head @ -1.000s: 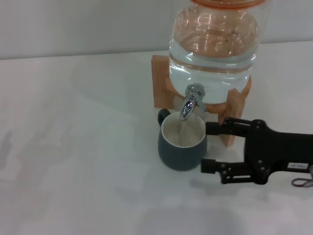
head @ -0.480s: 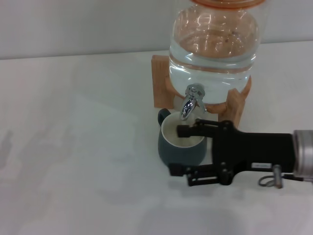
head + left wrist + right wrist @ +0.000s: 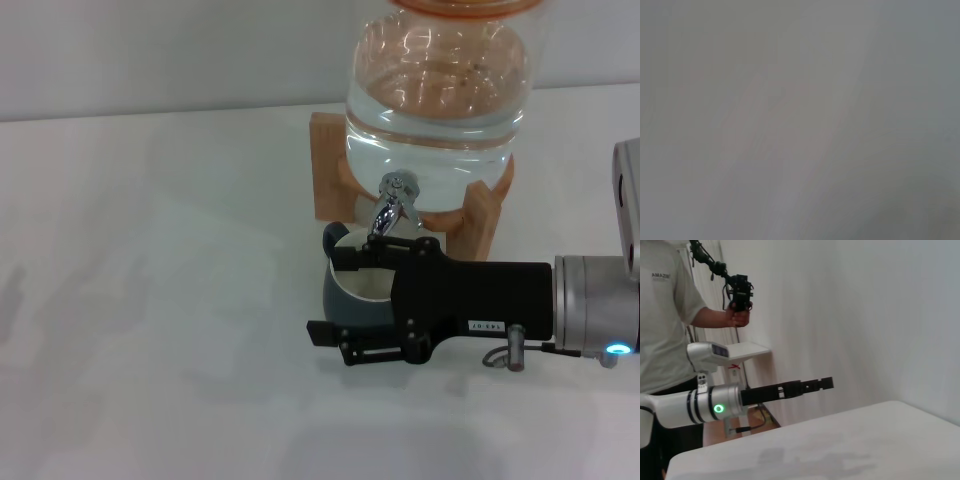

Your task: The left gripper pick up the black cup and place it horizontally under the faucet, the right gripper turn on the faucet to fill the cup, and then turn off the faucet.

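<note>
The black cup (image 3: 350,308) stands upright on the white table, directly under the chrome faucet (image 3: 390,210) of the clear water jar (image 3: 435,100). Its cream inside and small handle show. My right gripper (image 3: 322,296) reaches in from the right just above the cup, open. One finger lies across the cup's far rim just below the spout, and the other shows in front of the cup's near side. My left gripper (image 3: 810,385) shows only in the right wrist view, held in the air off the table's far end. The left wrist view is a blank grey blur.
The jar rests on a wooden stand (image 3: 328,175) at the back of the table (image 3: 150,300). In the right wrist view a person (image 3: 665,315) stands beyond the table holding a hand-held device.
My right gripper has moved left, from beside the cup to over it, and has stayed open. The cup and the faucet have not moved.
</note>
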